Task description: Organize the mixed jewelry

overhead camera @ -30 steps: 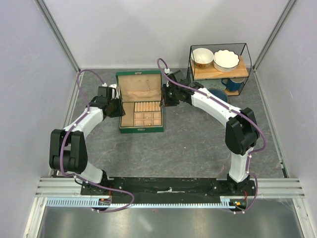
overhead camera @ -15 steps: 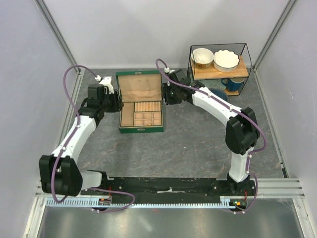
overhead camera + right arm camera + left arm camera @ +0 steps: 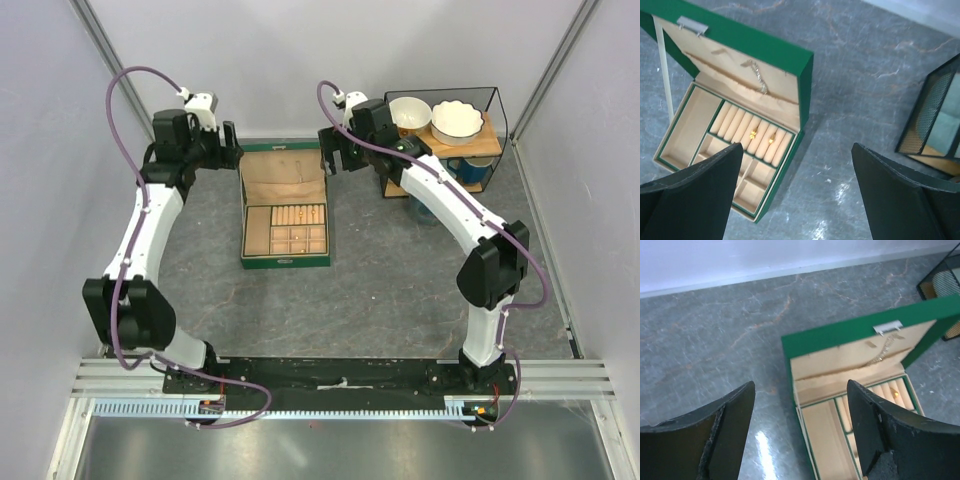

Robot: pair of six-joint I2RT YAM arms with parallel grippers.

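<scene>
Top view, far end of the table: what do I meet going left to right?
left hand → green jewelry box, lid open → right hand → black wire shelf

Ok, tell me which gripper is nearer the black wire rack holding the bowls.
Right. The right gripper hangs just left of the rack, by the green box's open lid; the left gripper sits beyond the box's opposite side.

Two gold rings (image 3: 753, 134), one green box (image 3: 770, 47)
</scene>
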